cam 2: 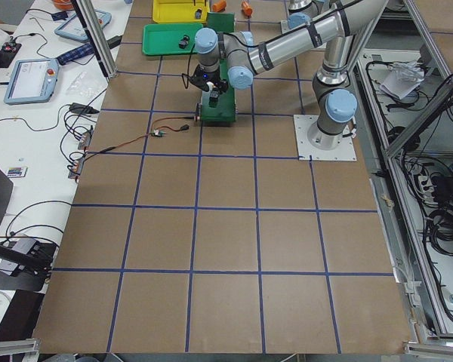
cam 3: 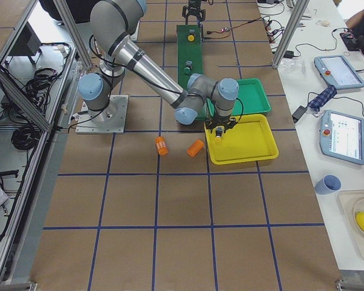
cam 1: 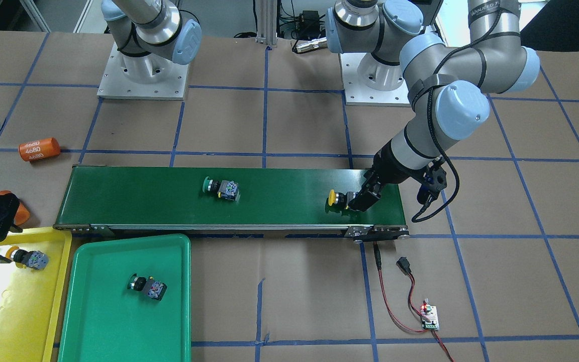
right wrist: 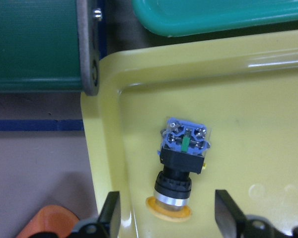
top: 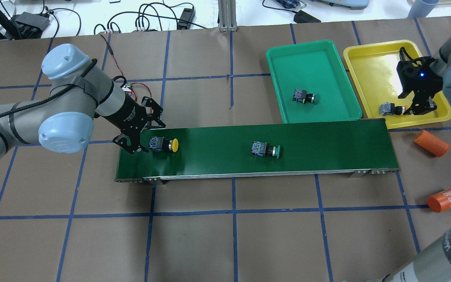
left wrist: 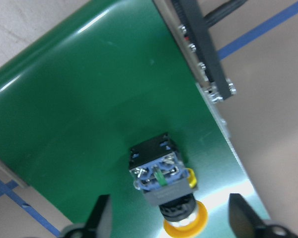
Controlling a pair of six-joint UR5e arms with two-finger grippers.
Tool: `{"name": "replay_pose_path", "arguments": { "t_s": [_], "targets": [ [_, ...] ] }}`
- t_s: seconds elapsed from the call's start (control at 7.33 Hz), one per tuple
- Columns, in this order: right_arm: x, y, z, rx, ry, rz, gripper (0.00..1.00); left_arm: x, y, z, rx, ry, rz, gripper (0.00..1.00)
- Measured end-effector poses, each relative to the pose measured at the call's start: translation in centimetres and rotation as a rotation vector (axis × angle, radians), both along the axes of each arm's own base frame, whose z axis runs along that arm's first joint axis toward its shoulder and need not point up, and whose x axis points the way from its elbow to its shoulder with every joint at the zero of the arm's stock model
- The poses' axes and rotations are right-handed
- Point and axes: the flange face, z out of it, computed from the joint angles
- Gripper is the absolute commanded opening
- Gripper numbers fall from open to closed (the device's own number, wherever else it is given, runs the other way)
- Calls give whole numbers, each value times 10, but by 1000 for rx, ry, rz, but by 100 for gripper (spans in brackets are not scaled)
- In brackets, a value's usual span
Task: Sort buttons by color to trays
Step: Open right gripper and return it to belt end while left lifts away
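The left arm comes in low across the table; its wrist bends down over the belt's (top: 327, 149) end, and the left gripper (top: 144, 136) tilts toward the belt with its jaws spread wide and holding nothing. A yellow button (top: 165, 144) lies on its side on the belt just beside that gripper, its block end toward the gripper and its cap away. In the left wrist view it sits in the gap between the two fingers (left wrist: 102, 218), and neither finger touches it. A green button (top: 265, 150) lies on its side near the belt's middle, well apart from both grippers.

The right arm reaches in from the other side, its wrist over the yellow tray (top: 370, 74); the right gripper (top: 412, 102) points down into the tray, jaws apart and gripping nothing. A second yellow button (top: 390, 108) lies on its side in the tray's corner by the belt's end; its cap sits between the fingertips (right wrist: 111, 213) with clear gaps either side. The green tray (top: 311, 66) stands just beside the yellow one, and the other green button (top: 303, 96) lies in it on its side. Two orange cylinders (top: 431, 143) lie on the table near the right arm, outside the trays.
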Motion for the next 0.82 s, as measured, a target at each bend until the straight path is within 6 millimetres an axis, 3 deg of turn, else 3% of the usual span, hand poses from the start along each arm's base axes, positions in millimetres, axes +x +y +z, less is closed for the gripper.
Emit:
{"name": "replay_pose_path", "arguments": {
  "t_s": [0.14, 0.41, 0.82],
  "targets": [
    [2, 4, 8, 5, -5, 1, 100, 2, -4, 30, -36, -2, -22, 100],
    [21, 30, 35, 64, -55, -6, 100, 10, -4, 86, -122, -49, -132, 100],
    [74, 89, 44, 118, -106, -19, 100, 25, 12, 147, -125, -199, -332, 100]
  ]
}}
